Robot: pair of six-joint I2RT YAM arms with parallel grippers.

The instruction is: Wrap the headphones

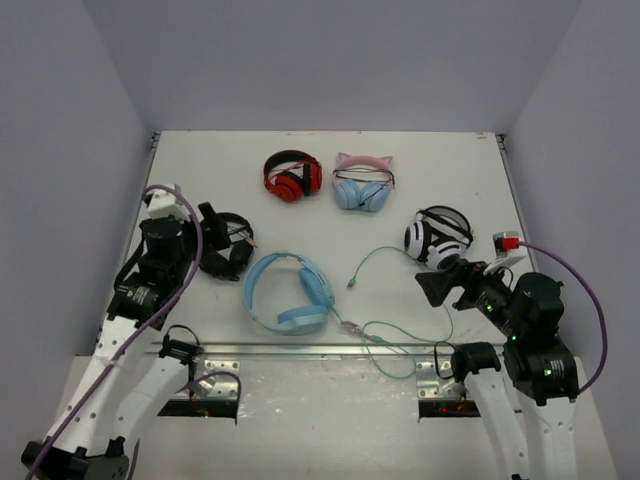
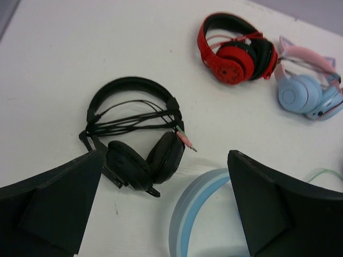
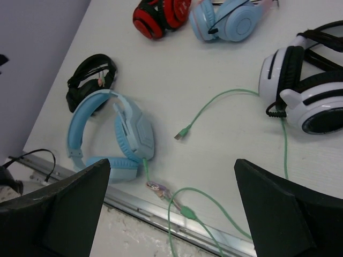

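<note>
The light-blue headphones (image 1: 290, 293) lie flat near the table's front edge, headband to the left and ear cups to the right. Their mint-green cable (image 1: 398, 368) lies unwound: it leaves the lower cup, loops over the front rail, runs up beside the white-and-black pair and ends in a free plug (image 1: 352, 285). My left gripper (image 1: 207, 228) is open, hovering left of the headband over a black pair; the left wrist view shows the headband (image 2: 193, 214) between its fingers. My right gripper (image 1: 438, 282) is open, above the cable (image 3: 225, 96) and to the right of the headphones (image 3: 110, 134).
Black headphones (image 1: 226, 247) with their cable wound lie just left of the blue pair. A red pair (image 1: 292, 175) and a pale-blue pair with pink cat ears (image 1: 362, 182) sit at the back. A white-and-black pair (image 1: 438, 235) lies at the right. A metal rail (image 1: 300, 350) edges the front.
</note>
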